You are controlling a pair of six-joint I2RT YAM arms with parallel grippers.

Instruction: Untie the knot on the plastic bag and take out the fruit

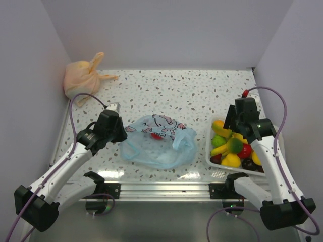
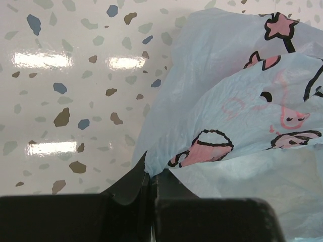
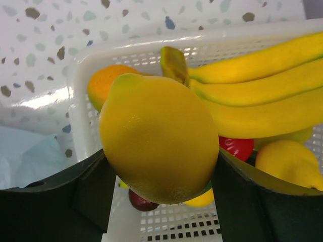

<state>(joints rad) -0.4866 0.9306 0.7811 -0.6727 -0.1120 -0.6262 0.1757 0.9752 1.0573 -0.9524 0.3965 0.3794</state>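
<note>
The light blue plastic bag with a pink cartoon print lies crumpled at the table's middle, and something red shows through it. No tied knot shows. My left gripper is at the bag's left edge. In the left wrist view the gripper is shut on a pinched fold of the bag. My right gripper hangs over the white basket's far-left part. In the right wrist view it is shut on a yellow lemon, held above the basket floor.
The basket holds bananas, an orange fruit, a second lemon and red and green fruit. A knotted peach-orange bag sits in the back left corner. Walls close in the left, back and right sides.
</note>
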